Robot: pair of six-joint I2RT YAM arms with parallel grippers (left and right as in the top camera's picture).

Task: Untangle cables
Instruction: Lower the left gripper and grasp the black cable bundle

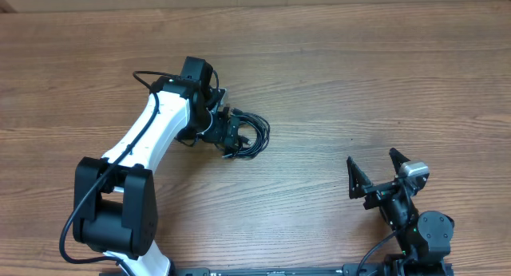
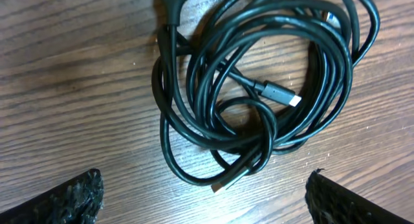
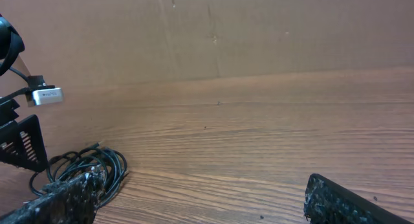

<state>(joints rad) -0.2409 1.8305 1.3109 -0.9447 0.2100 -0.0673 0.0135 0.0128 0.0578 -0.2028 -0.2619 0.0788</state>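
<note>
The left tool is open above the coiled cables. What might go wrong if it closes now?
The left tool is open over the cables, which lie in many overlapping loops; closing here may pinch several strands and tighten the tangle. A plug lies inside the coil and might snag on a loop. The right tool is open and far off, so nothing pins the bundle.

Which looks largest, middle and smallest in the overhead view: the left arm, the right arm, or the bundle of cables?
1. the left arm, clearly the largest.
2. the right arm, much smaller in this view.
3. the bundle of cables, a small dark coil.
</note>
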